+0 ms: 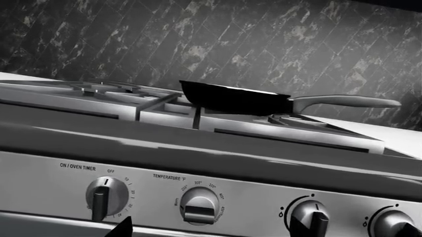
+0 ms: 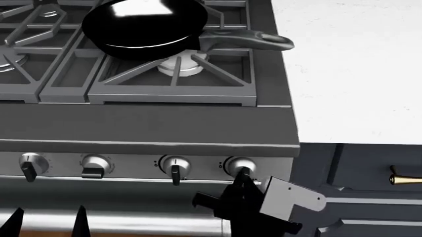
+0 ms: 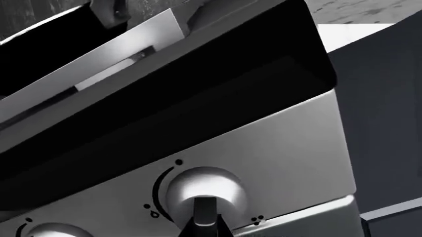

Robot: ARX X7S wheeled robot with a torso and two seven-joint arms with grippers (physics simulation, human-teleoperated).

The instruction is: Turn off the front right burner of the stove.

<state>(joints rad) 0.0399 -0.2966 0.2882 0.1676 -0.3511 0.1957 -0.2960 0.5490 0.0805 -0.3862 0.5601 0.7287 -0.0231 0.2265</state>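
Observation:
The stove fills the left two thirds of the head view. Its front right burner sits in a grey grate, partly under a black frying pan. My right gripper is at the rightmost silver knob on the front panel. In the right wrist view its dark fingers close round that knob's black pointer. My left gripper is open and empty, low in front of the stove's bar handle; one fingertip shows below the timer knob.
Three more knobs line the panel to the left. A white counter lies right of the stove, above a dark blue cabinet with a brass handle. The pan's handle points right.

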